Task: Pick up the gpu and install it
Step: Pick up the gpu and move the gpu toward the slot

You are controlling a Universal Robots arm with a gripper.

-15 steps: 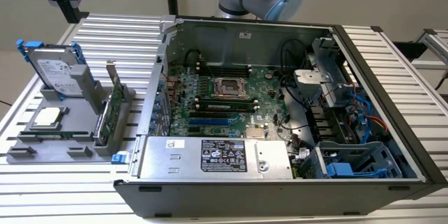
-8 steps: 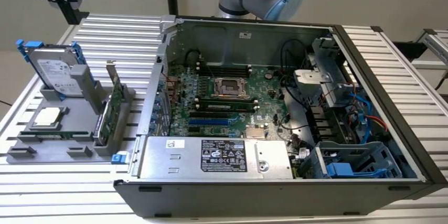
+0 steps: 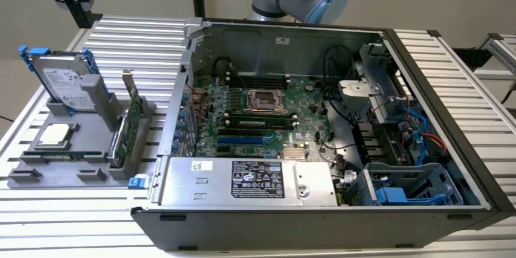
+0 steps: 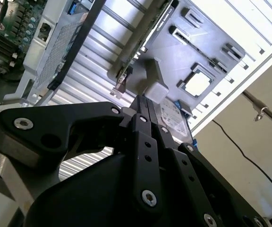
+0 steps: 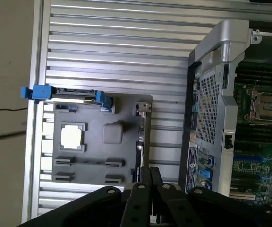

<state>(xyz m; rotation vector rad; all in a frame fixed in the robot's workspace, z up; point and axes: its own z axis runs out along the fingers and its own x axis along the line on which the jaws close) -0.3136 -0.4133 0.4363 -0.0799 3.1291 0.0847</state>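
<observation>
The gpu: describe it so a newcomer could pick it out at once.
At the exterior view's left, a grey holder sits on the slatted table beside the open computer case. The gpu stands on edge along the holder's side nearest the case. Unlike the blue-railed hard drive, it is a slim green card with a silver end bracket.

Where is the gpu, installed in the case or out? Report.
Out. The gpu stands on edge in the grey holder outside the computer case, on the exterior view's left.
</observation>
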